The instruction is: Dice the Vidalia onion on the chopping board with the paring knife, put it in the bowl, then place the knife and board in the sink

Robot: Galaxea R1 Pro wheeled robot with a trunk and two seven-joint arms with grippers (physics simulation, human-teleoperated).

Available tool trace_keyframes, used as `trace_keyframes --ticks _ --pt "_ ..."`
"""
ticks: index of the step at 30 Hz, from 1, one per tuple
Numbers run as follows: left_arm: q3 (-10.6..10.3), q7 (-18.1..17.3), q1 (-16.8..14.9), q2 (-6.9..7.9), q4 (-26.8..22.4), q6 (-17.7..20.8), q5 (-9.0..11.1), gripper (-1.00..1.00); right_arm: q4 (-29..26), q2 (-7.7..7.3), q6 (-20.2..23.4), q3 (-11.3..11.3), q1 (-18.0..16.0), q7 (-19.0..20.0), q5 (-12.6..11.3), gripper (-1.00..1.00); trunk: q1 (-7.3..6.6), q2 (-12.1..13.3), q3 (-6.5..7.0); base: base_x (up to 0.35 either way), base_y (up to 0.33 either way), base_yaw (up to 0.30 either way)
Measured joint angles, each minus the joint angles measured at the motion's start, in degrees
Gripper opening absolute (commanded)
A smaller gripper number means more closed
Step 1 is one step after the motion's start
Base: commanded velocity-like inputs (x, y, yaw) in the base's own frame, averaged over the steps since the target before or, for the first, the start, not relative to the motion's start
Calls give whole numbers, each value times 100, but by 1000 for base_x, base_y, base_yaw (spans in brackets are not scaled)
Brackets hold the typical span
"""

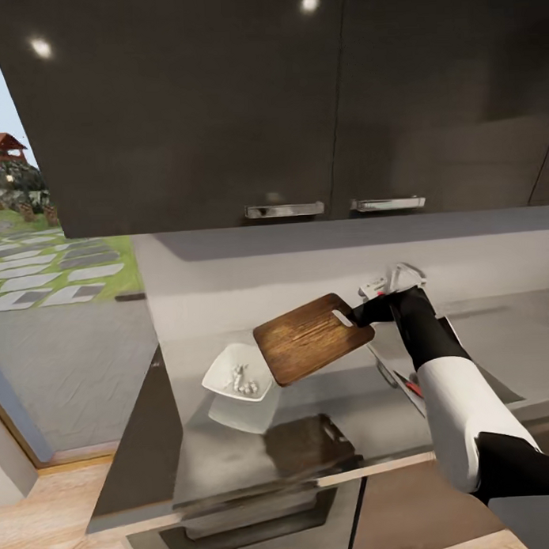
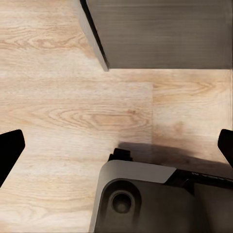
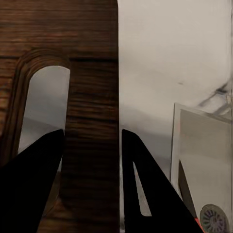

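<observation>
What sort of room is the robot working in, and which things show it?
Most likely a kitchen: dark wall cabinets with chrome handles, a long grey glossy countertop, and a dark brown wooden chopping board held above it.

The chopping board [image 1: 312, 338] hangs above the countertop [image 1: 233, 458], clear of it, with the bowl [image 1: 238, 376] under its left corner near the countertop's left edge. The sink [image 1: 476, 378] lies to its right, the paring knife [image 1: 408, 384] inside it.
</observation>
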Motion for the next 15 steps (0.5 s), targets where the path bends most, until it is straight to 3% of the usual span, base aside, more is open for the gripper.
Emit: trace_keyframes --ticks 15 --pt "-1 1 0 2 0 0 0 100 168 52 -187 2 2 -3 28 -100 0 0 0 -1 -337 0"
